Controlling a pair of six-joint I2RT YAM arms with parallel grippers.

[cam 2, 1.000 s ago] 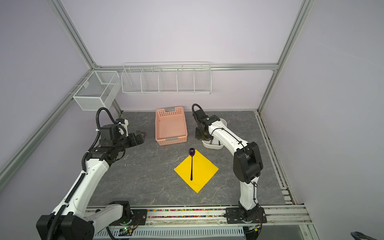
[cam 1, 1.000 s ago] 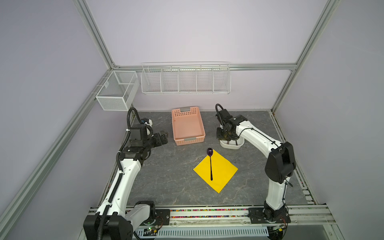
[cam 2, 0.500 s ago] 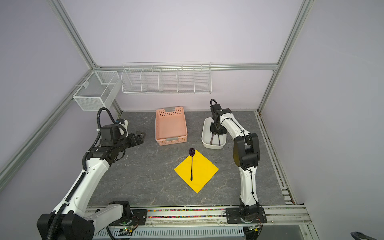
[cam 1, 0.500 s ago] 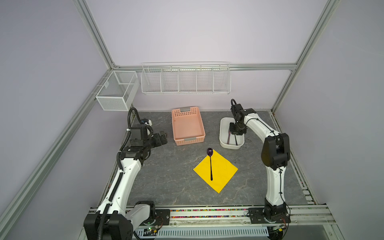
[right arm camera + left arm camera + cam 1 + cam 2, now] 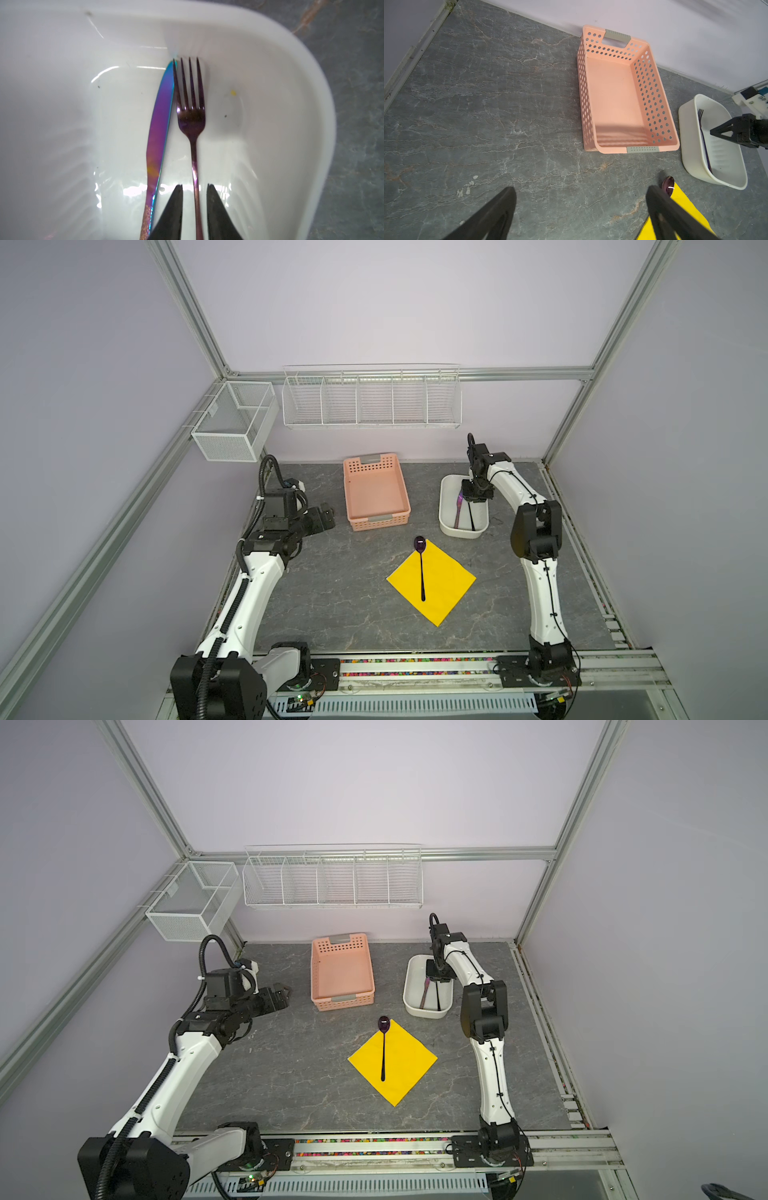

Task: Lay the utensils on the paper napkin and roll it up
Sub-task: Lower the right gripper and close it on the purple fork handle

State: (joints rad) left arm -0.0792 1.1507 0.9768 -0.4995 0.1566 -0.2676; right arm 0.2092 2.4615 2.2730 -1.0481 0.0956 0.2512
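Observation:
The yellow paper napkin lies as a diamond at mid-table, with the spoon along it and its head just past the far corner. The fork and knife lie side by side in the white tub. My right gripper reaches down into the tub. Its jaws are narrowly open and straddle the fork's handle, with a gap on each side. My left gripper hovers wide open and empty, left of the pink basket.
The pink perforated basket stands empty between the arms, near the back wall. White wire baskets hang on the back wall and a mesh bin hangs at the left corner. Bare stone tabletop lies under the left gripper.
My right gripper has shifted from the tub's left side to its far end and settled over the fork handle, its jaws narrowing slightly. The left arm, spoon and napkin have not moved.

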